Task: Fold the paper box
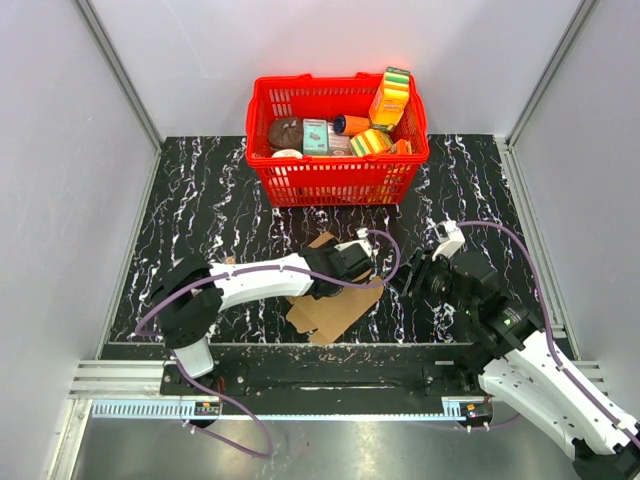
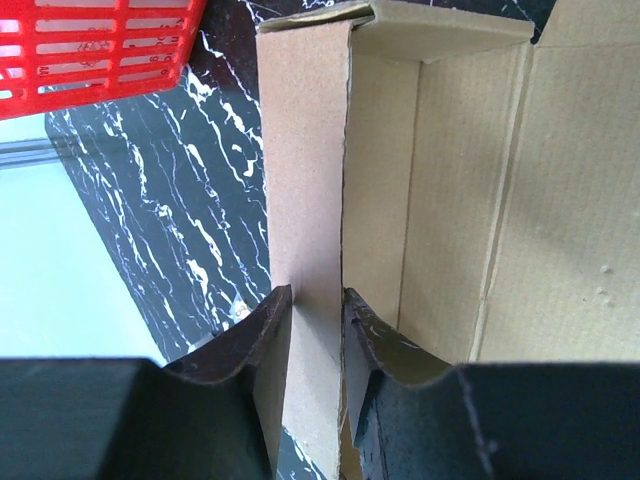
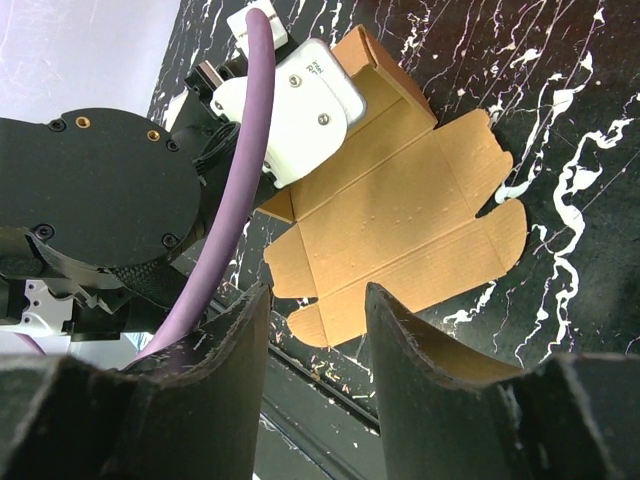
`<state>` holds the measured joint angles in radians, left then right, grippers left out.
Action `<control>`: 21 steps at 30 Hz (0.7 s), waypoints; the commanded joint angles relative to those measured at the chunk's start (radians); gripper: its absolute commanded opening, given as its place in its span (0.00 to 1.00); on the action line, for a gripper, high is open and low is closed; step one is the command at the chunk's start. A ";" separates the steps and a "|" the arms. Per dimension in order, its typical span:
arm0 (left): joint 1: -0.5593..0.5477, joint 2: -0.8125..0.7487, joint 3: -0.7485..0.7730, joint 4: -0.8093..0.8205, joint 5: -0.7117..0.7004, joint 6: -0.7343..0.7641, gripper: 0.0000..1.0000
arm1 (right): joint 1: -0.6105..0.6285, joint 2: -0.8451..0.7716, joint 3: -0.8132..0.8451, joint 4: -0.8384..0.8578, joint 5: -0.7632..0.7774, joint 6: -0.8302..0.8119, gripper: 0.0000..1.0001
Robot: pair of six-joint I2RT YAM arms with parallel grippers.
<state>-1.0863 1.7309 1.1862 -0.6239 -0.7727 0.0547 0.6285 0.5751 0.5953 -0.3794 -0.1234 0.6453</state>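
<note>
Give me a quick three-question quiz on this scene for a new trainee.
1. True or false: the red plastic basket is empty.
2. The plain brown cardboard paper box is: A) inside the basket; B) lying on the black marbled table; C) lifted clear into the air.
3. Fill in: a raised panel of the box stands between the fingers of the ___ hand.
Key: 1 false; 2 B; 3 the left hand.
</note>
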 commanded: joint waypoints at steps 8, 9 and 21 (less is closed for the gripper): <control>-0.007 -0.001 0.081 -0.036 -0.074 0.057 0.24 | 0.004 0.005 0.078 0.047 0.001 -0.010 0.50; -0.007 -0.002 0.084 -0.040 -0.077 0.060 0.22 | 0.005 0.005 0.084 0.043 0.005 -0.016 0.50; -0.006 -0.008 0.081 -0.042 -0.089 0.076 0.11 | 0.005 0.003 0.147 -0.004 0.050 -0.069 0.54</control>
<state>-1.0855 1.7309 1.2457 -0.6582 -0.8196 0.0975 0.6281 0.5800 0.6907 -0.4179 -0.0673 0.5957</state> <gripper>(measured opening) 0.110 0.535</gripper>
